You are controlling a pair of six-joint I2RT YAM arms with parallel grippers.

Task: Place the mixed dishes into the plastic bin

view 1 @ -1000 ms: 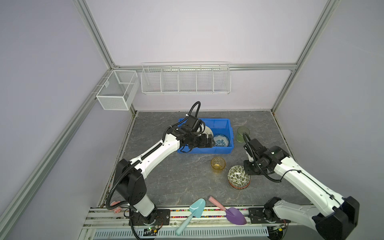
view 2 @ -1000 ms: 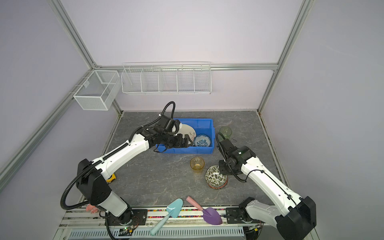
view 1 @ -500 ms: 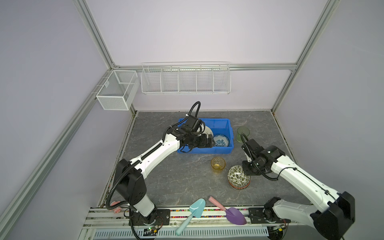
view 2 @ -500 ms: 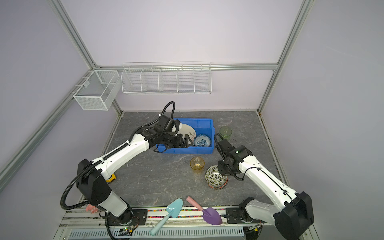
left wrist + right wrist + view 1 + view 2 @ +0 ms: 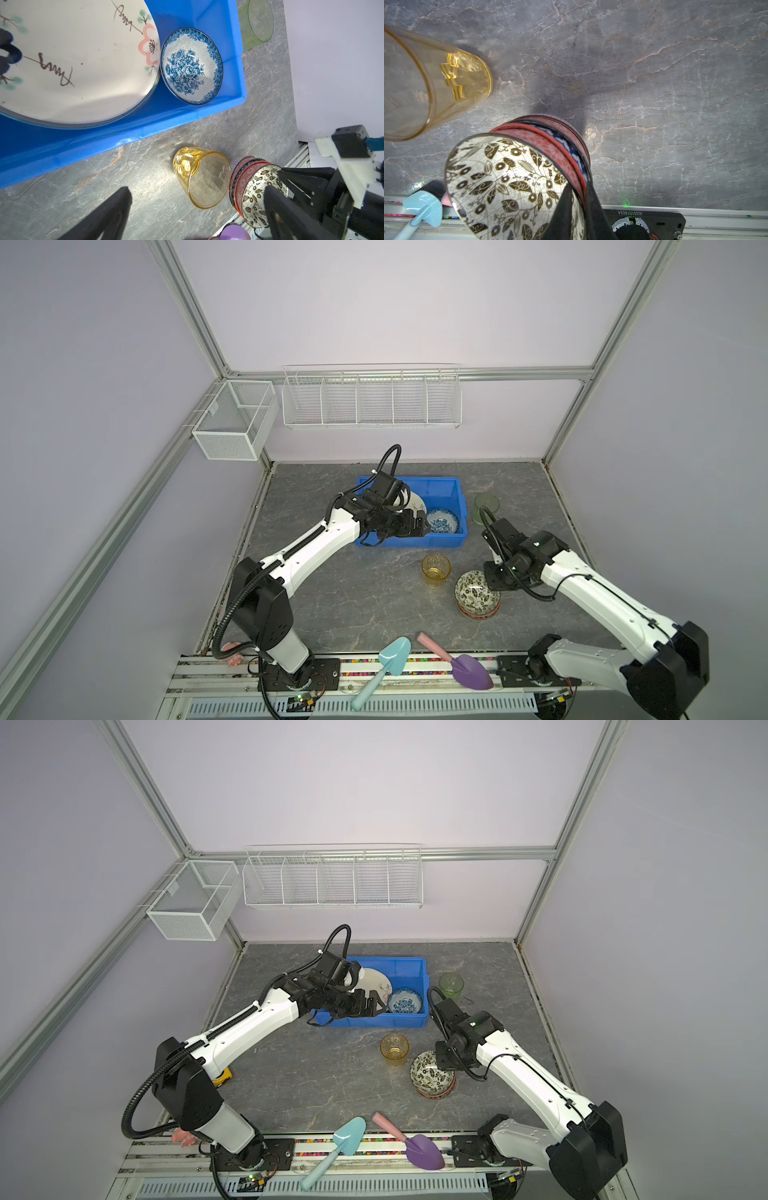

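- The right gripper (image 5: 491, 581) is closed on the rim of the leafy bowl (image 5: 473, 594), with one finger inside the wall and one outside.
- That bowl sits on top of a bowl stack (image 5: 550, 149) on the table (image 5: 332, 593). It is just beside the amber tumbler (image 5: 436, 569) and well apart from the blue bin (image 5: 415, 478).
- The left gripper (image 5: 417, 526) hangs wide open and empty over the bin's near wall. The blue-white bowl (image 5: 442, 521) and cream plate (image 5: 72, 62) lie inside the bin.
- The leafy bowl looks like glazed ceramic, so it is probably stiff, slick and easy to chip. Held by the rim alone, it may swing or slip, and the bowl nested under it could lift too.
- The right wrist view shows red and blue bands under the leafy bowl, where both top views give only a reddish edge.
- The left wrist view shows a clear rim under the cream plate, which the arm hides from above.
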